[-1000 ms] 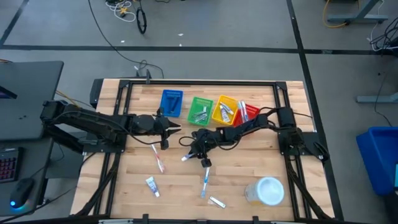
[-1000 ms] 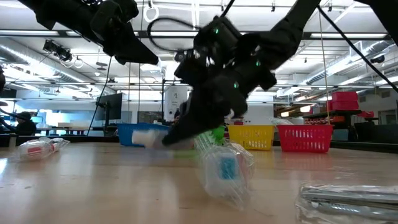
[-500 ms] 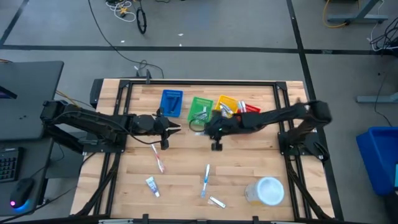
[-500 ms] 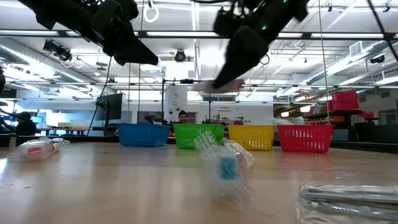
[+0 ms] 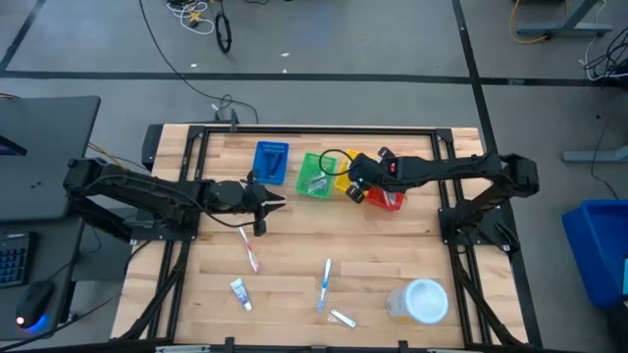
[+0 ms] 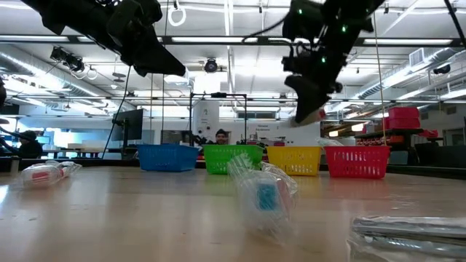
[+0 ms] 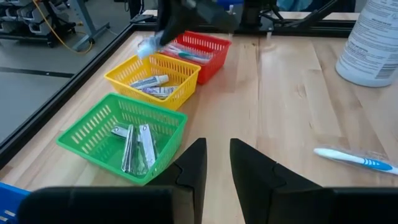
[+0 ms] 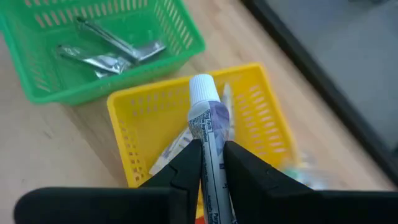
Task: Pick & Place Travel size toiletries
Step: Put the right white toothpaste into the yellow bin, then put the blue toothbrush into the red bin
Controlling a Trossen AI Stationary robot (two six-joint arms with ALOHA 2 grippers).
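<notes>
White-capped tube [image 8: 207,134], print unreadable, clenched in right hand [image 8: 211,163] above yellow basket [image 8: 261,115]

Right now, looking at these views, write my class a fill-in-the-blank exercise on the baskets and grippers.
1. The right gripper holds a small white ____.
2. That gripper hangs above the ____ basket.
3. The green basket sits between the yellow one and the ____ one.
4. The left gripper holds ____.

Missing words: tube; yellow; blue; nothing
</notes>
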